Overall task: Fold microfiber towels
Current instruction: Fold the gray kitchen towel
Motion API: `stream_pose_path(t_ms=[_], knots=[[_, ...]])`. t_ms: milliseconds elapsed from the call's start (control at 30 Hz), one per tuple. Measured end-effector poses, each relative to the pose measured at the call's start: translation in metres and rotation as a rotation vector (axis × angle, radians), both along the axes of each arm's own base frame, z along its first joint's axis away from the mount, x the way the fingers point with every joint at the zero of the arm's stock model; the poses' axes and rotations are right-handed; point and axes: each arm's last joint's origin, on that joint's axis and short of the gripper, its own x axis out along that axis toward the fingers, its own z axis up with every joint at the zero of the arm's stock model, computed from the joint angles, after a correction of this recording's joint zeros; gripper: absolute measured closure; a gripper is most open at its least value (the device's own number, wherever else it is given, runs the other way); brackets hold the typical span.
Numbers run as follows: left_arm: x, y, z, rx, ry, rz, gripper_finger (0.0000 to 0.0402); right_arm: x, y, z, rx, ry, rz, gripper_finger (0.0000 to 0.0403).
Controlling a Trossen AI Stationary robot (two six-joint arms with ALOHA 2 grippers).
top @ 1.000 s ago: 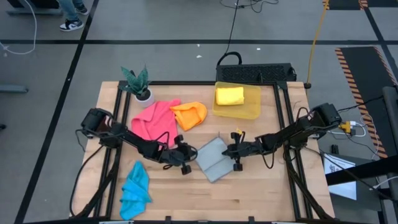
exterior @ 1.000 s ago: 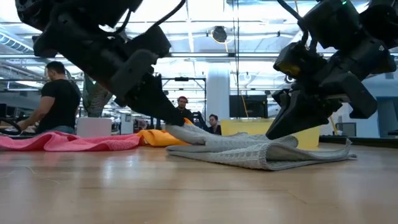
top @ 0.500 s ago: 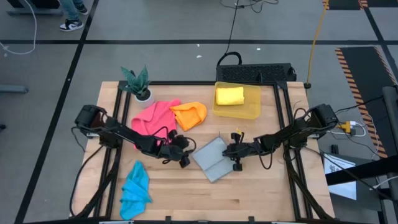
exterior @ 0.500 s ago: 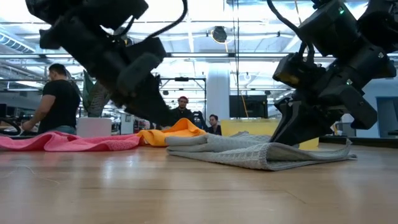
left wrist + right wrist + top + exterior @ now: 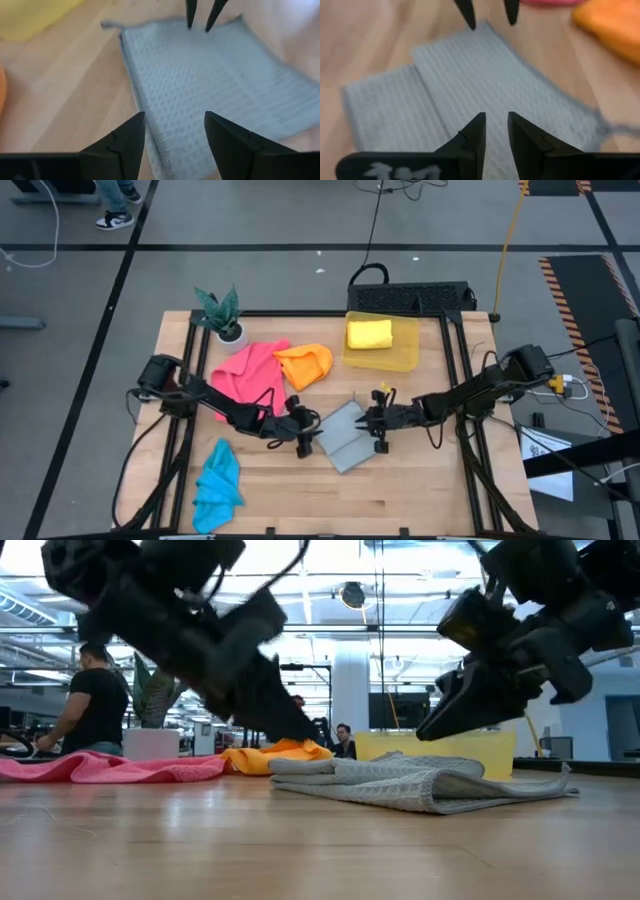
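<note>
Grey waffle-weave cloth, the grey towel (image 5: 343, 436), lies folded near the middle of the wooden tabletop (image 5: 420, 480), a doubled layer showing along one side in the right wrist view and the stacked edges plain in the low view (image 5: 420, 785). At its 9 o'clock edge in the high view sits the left gripper (image 5: 304, 435), its jaws spread apart and empty, poised just above the towel's edge as the left wrist view shows (image 5: 172, 135). At the towel's 3 o'clock edge is the right gripper (image 5: 376, 428), jaws drawn nearly together with only a slim gap and holding nothing (image 5: 495, 132); in the low view it hangs clear above the cloth (image 5: 440, 725). Each wrist view catches the opposite arm's dark fingertips on the far side of the grey towel. From the grey towel, the pink towel (image 5: 247, 372) lies spread at about 10 o'clock, with the orange towel (image 5: 305, 364) bunched just beside it and touching its edge. The bright blue towel (image 5: 217, 480) lies crumpled at about 8 o'clock, near the tabletop's front edge and well apart from the others. The yellow towel (image 5: 369, 334) rests folded inside a translucent yellow bin (image 5: 405, 358) at about 12 o'clock. A small potted plant (image 5: 222, 315) stands at the far corner beyond the pink towel.
</note>
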Motion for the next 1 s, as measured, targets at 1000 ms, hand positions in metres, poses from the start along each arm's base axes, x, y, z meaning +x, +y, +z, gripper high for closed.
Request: stream_pose_path(t_ms=[1000], knots=[[0.005,0.007,-0.014,0.01,0.015,-0.001,0.0195,-0.003,-0.022,-0.018,-0.018,0.123,-0.231,0.0372]])
